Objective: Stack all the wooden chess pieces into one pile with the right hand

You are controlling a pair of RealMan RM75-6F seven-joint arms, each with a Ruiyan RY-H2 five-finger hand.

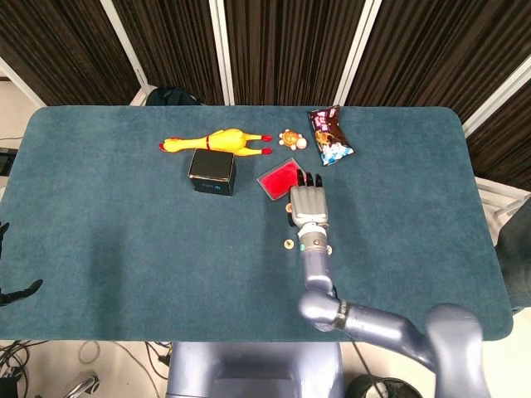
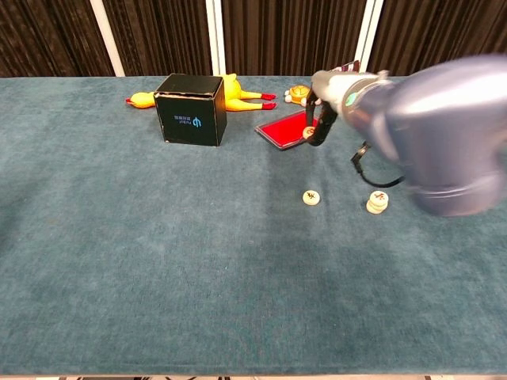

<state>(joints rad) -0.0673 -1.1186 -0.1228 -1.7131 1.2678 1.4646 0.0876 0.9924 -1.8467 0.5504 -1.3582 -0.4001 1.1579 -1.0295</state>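
Chess pieces: single disc (image 2: pixel 311 197) on the cloth; short stack (image 2: pixel 377 203) to its right, apart
Right hand (image 1: pixel 309 203): above the red tray (image 2: pixel 285 129) edge; a small piece (image 2: pixel 309 133) at its fingertips, hold unclear
Left hand: at the far left edge
Black box (image 2: pixel 189 119): left of tray

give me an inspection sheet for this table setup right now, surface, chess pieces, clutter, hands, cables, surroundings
Surface: teal cloth table, flat.
Job's things: single chess piece lying alone; small stack of pieces to its right; one more piece at the right hand's fingertips.
Clutter: black box, rubber chicken, red tray, turtle toy, snack bag.
Hands: right hand by the red tray, grip unclear; left hand open at the left edge.
Cables: black cable along the right arm.
Surroundings: dark curtains behind.
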